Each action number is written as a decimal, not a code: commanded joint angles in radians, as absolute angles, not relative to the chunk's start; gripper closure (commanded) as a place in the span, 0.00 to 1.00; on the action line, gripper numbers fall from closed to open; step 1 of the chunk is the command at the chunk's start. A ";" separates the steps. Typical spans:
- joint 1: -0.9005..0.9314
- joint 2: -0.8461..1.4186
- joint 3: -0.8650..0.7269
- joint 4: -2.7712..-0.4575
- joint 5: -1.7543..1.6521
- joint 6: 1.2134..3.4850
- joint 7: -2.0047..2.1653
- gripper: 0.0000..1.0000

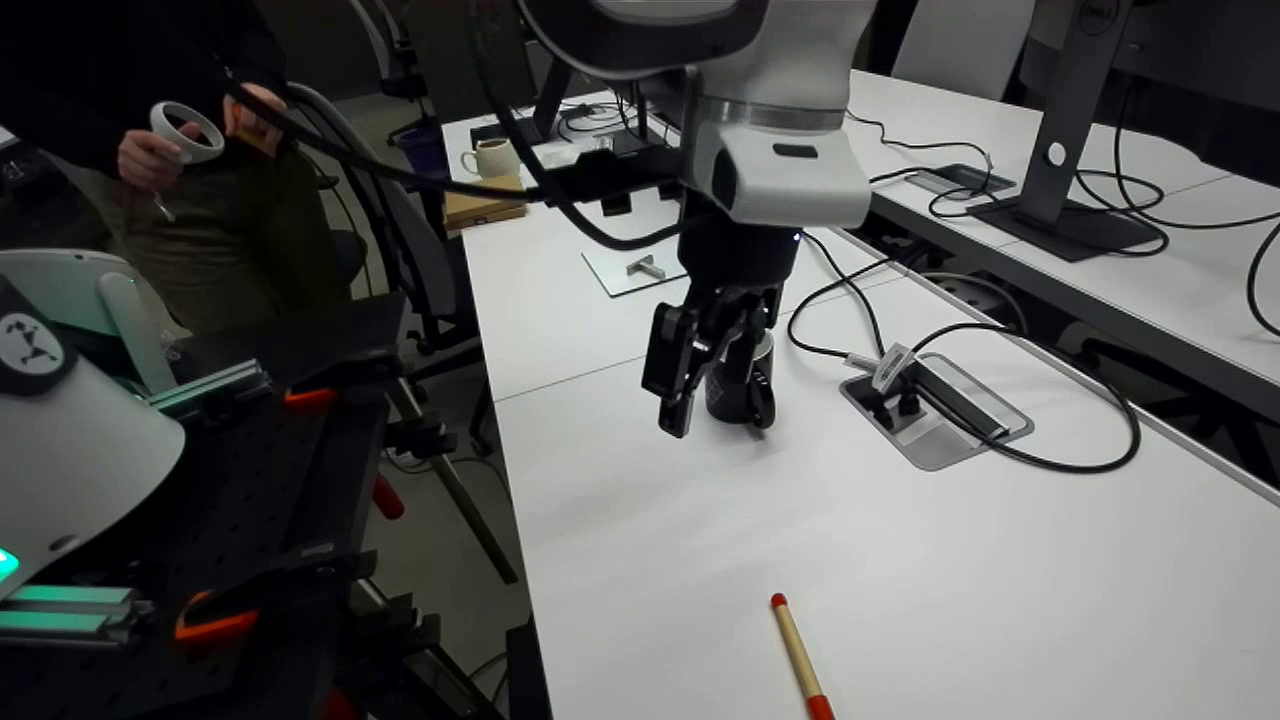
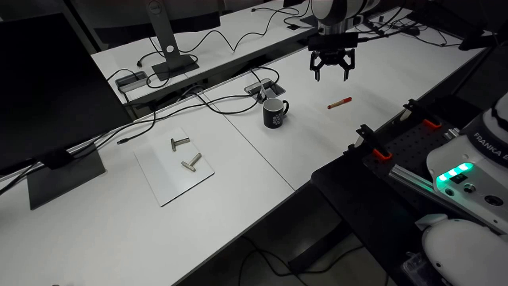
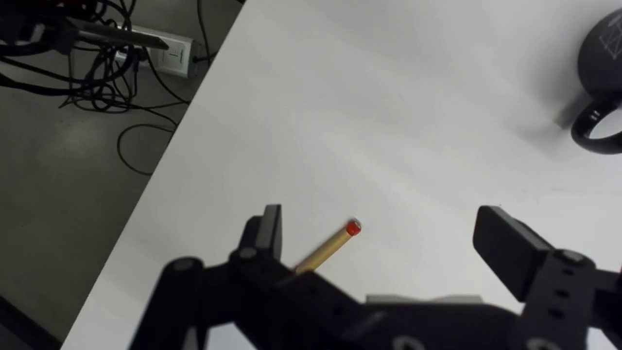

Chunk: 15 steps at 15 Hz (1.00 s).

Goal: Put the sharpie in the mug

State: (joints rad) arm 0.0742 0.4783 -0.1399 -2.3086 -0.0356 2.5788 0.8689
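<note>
The sharpie, red with a tan middle, lies flat on the white table in both exterior views (image 1: 797,645) (image 2: 339,103). In the wrist view the sharpie (image 3: 328,251) shows its tan body and one red end between the fingers; the rest is hidden behind the left-hand finger. The black mug (image 2: 273,117) stands upright with its handle out to the side. It is partly behind my gripper in an exterior view (image 1: 728,398) and cut off at the right edge of the wrist view (image 3: 597,68). My gripper (image 2: 331,78) is open and empty, held above the table.
A grey cable box (image 2: 281,91) is set in the table near the mug, with black cables (image 1: 1110,400) looping around it. A white board (image 2: 174,186) with two metal pieces lies beyond the mug. The table edge (image 3: 167,146) drops to the floor.
</note>
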 commanded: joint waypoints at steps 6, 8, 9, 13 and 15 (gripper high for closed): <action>0.163 0.625 -0.217 -2.227 -0.024 2.588 1.077 0.00; 0.157 0.615 -0.213 -2.249 -0.028 2.611 1.057 0.00; 0.157 0.618 -0.213 -2.247 -0.028 2.610 1.057 0.00; 0.161 0.606 -0.213 -2.271 -0.001 2.717 1.095 0.00; 0.142 0.641 -0.202 -2.248 0.042 2.755 1.112 0.00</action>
State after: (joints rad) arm 0.1525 0.6153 -0.2087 -2.2526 -0.0148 2.6867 1.0806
